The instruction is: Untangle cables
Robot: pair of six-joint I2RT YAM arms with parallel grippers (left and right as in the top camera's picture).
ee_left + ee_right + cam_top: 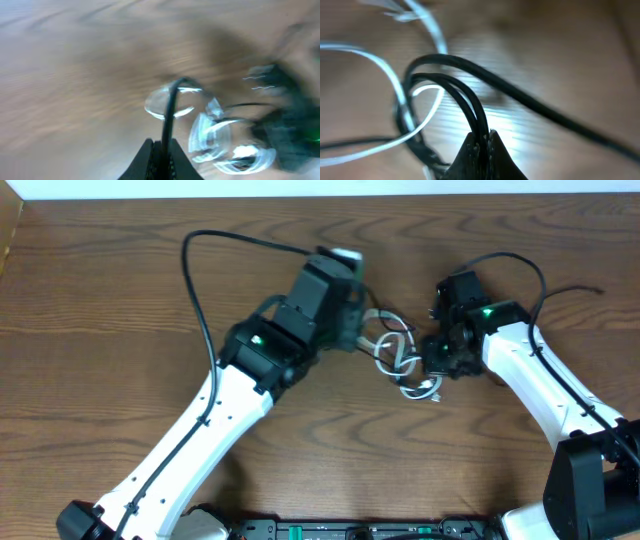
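Note:
The white cable (398,358) and the black cable (386,321) lie looped together on the wooden table between my two arms. My left gripper (362,332) is at the left side of the tangle, shut on a strand of the black cable (170,112); the white loops (210,135) show blurred to its right. My right gripper (436,352) is at the right side of the tangle, shut on looped strands of the black cable (465,100). White cable loops (395,85) cross the black strands in the right wrist view.
Thicker black arm wires (195,290) (535,275) arc over the table behind the left arm and above the right arm. The wooden table (100,360) extends to the left and right of the arms.

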